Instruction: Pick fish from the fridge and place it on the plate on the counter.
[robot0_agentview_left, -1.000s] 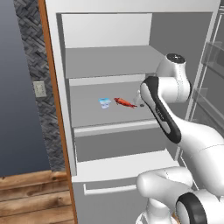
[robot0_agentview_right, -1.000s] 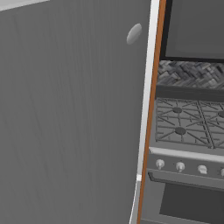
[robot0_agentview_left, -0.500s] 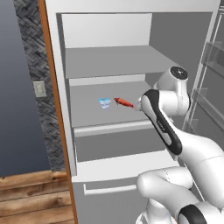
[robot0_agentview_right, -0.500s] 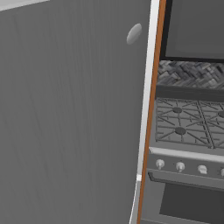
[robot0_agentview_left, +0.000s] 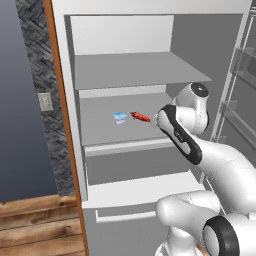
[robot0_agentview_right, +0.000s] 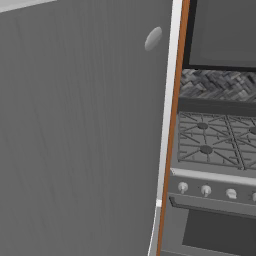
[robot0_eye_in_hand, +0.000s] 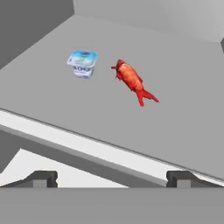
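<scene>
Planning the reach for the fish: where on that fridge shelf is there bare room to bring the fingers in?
The grey middle shelf is bare in front of and to the tail side of the small red-orange fish. It is tighter on the head side, where the pale blue-white cup stands close, not touching.

The red-orange fish (robot0_eye_in_hand: 132, 79) lies flat on a grey middle shelf of the open fridge (robot0_agentview_left: 125, 70), tail toward the right (just right of a small pale cup (robot0_eye_in_hand: 82, 63), not touching it), well back from the shelf's near edge.
</scene>
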